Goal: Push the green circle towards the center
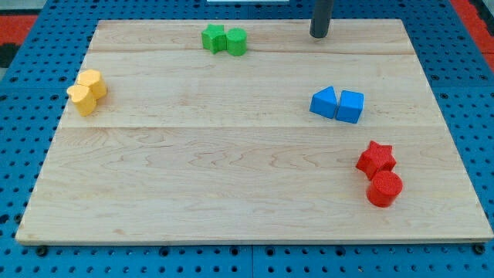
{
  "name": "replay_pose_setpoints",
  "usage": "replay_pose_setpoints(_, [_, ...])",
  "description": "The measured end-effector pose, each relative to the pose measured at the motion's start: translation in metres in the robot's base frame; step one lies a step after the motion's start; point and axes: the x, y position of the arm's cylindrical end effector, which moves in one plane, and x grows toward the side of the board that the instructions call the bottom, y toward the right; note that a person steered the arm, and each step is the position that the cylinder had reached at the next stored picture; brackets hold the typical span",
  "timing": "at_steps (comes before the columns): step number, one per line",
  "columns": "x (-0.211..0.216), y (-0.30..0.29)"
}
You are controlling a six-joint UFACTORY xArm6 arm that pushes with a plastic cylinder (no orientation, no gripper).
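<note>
The green circle [237,42] is a short green cylinder near the view's top edge of the wooden board [231,177], left of middle. It touches a green star [214,37] on its left. My tip [319,35] is the lower end of a dark rod at the view's top, right of middle. It stands well to the right of the green circle, apart from every block.
Two yellow blocks [87,92] touch each other at the view's left. A blue triangle [324,102] and a blue cube [350,106] sit side by side at the right. A red star [376,158] and a red cylinder [384,188] sit at the lower right.
</note>
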Motion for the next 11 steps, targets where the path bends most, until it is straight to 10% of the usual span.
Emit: replay_pose_setpoints(11, [0.036, -0.15])
